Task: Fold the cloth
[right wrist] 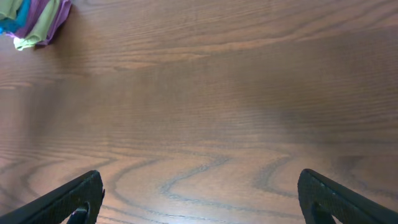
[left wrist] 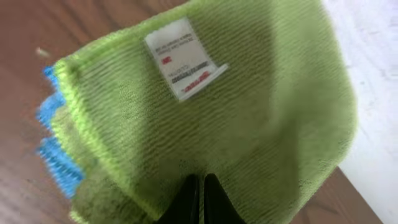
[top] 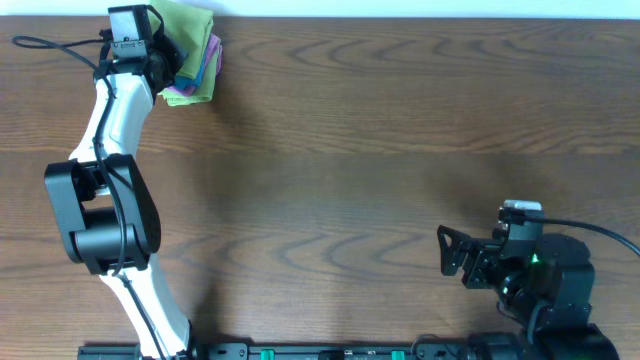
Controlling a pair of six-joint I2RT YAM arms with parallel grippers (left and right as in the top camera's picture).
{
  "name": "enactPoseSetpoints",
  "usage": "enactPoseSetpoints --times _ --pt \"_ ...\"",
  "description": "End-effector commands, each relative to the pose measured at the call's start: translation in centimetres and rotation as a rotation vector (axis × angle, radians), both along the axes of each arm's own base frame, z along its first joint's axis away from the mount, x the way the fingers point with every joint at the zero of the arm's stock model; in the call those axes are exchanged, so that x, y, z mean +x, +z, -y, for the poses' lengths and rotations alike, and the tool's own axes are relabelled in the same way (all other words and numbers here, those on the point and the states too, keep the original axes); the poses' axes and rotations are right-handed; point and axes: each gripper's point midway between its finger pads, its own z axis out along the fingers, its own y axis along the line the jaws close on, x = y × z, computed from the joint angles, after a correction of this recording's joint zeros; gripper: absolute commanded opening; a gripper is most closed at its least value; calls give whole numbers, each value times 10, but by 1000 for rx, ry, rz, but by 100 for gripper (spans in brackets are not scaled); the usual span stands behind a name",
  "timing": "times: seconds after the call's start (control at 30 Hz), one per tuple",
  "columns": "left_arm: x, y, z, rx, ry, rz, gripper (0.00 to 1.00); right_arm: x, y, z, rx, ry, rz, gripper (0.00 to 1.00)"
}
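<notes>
The lime-green cloth (top: 190, 20) lies folded on top of a pile of other cloths at the table's far left corner. It fills the left wrist view, cloth (left wrist: 261, 124), with its white tag (left wrist: 184, 59) facing up. My left gripper (top: 173, 52) reaches over the pile. Its black fingers (left wrist: 189, 199) are pressed together, left gripper (left wrist: 200, 190), with nothing between them. My right gripper (top: 446, 250) rests near the front right. In its own view the right gripper (right wrist: 199, 190) stands wide open over bare wood.
Under the green cloth sit a bright blue folded cloth (left wrist: 55, 158) and a pink-purple one (top: 214, 52). The pile (right wrist: 34, 22) also shows far off in the right wrist view. The table's back edge (left wrist: 373, 93) runs just beyond the pile.
</notes>
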Motion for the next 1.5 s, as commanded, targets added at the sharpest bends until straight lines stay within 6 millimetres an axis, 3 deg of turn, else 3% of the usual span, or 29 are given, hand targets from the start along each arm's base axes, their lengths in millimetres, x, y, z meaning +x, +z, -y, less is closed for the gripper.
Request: enactPoseSetpoints --times 0.0,0.13,0.23,0.3,0.53,0.87,1.03,1.33,1.47 --pt "13 20 11 -26 -76 77 13 0 -1 2 5 -15 -4 99" --pt "17 52 22 -25 -159 160 34 0 -1 2 5 -15 -4 99" --pt "8 72 23 37 -212 175 67 0 -1 2 5 -15 -4 99" --pt "1 85 24 86 -254 181 96 0 -1 2 5 -15 -4 99" --pt "-47 125 29 212 -366 131 95 0 -1 2 5 -15 -4 99" --pt "-153 167 42 206 -421 -15 95 0 -1 2 5 -15 -4 99" --pt "-187 180 42 234 -429 -49 95 0 -1 2 5 -15 -4 99" --pt "-254 177 49 267 -537 -186 95 0 -1 2 5 -15 -4 99" --pt "-285 187 53 284 -566 -194 95 0 -1 2 5 -15 -4 99"
